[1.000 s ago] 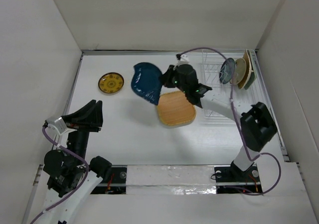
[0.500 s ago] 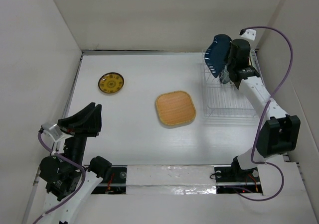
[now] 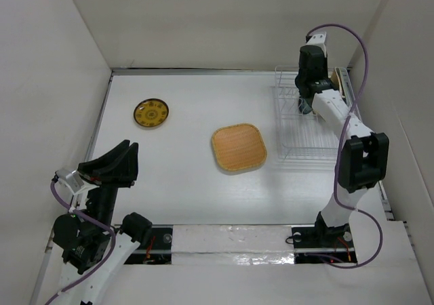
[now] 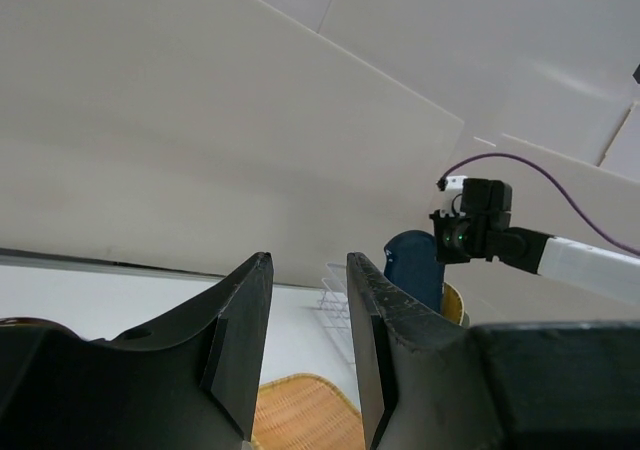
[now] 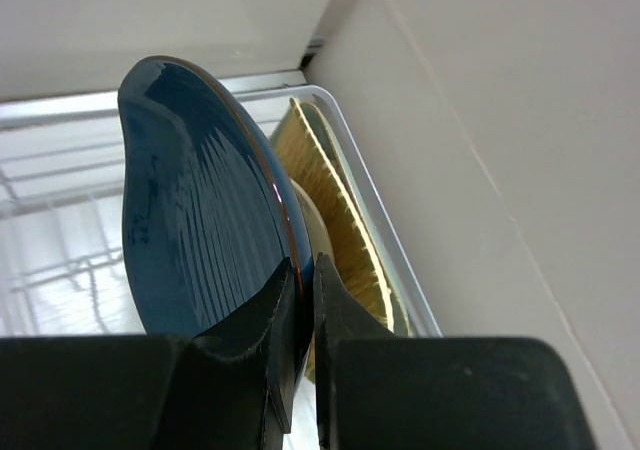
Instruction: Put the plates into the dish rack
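The right pincer (image 5: 298, 300), shut tight on the rim of the teal-blue plate (image 5: 200, 200), holds it upright on edge over the dish rack (image 3: 293, 125) at the 2 o'clock corner of the surface (image 3: 190, 190), with the racked woven plate (image 5: 335, 205) just beside it at 3 o'clock in the wrist view.

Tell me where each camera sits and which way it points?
Top external: high above and behind the bases, looking down at the table, dish rack, left arm and right arm.
Left wrist: on the left arm, facing across the table; open left gripper frames the view.
Right wrist: on the right arm, facing along the right gripper, shut on the blue plate at the rack.
Shared: both wrist views show the blue plate.
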{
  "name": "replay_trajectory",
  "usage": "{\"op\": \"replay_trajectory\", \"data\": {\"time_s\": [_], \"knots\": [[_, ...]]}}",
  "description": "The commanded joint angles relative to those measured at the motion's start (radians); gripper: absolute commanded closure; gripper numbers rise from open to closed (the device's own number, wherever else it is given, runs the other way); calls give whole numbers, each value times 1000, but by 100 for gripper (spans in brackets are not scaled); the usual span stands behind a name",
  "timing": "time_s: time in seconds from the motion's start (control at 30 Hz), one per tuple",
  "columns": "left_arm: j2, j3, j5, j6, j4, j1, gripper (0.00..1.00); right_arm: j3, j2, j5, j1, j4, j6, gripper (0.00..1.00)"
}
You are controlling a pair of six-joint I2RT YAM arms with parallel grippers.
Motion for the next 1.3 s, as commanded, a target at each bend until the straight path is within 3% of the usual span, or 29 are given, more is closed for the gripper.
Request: {"op": "replay_trajectory", "data": {"time_s": [0.0, 0.57, 0.8, 1.27], "knots": [[-59, 0, 13, -7, 52, 5, 67, 76, 3, 130, 31, 191, -141, 100], [-47, -1, 18, -7, 52, 5, 67, 5, 138, 261, 85, 515, -440, 100], [-42, -1, 18, -8, 52, 5, 67, -32, 149, 234, 85, 535, -450, 100], [-35, -1, 20, -8, 52, 5, 67, -104, 210, 181, 96, 466, -267, 100]]}}
